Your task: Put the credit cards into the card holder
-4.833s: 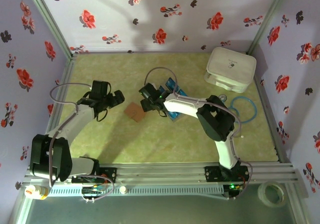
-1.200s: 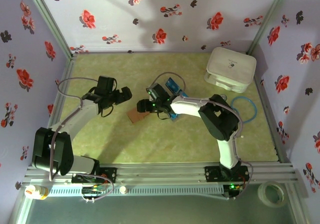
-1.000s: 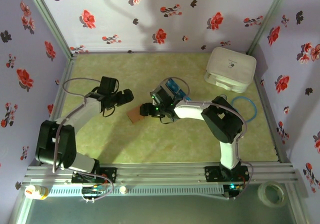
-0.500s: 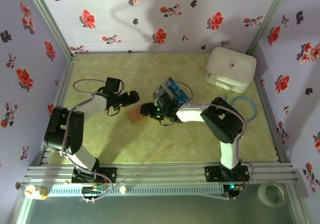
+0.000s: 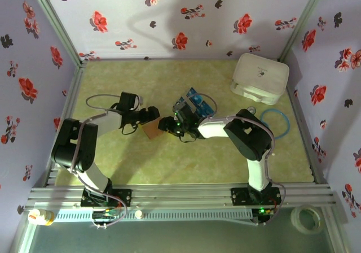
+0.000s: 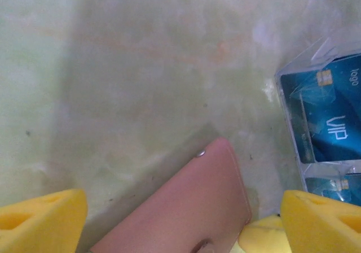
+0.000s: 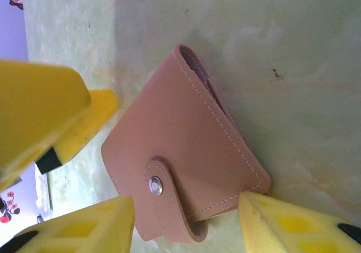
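Your left pincer [image 5: 155,116] has swung in from 9 o'clock and now hangs wide open over the card holder [image 7: 180,157], which lies mid-surface [image 5: 141,168], snapped shut. Your right pincer [image 7: 186,222] has narrowed around its strap edge; whether it grips, you cannot tell. The credit cards [image 6: 333,123] wait at the holder's 1 o'clock, so opening probably comes next.

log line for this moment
left gripper open at card holder | right gripper straddling it, grip unclear | snap fastened | credit cards outside

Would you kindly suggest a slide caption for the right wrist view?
Right gripper flanking the closed, snap-fastened brown card holder on the green table.
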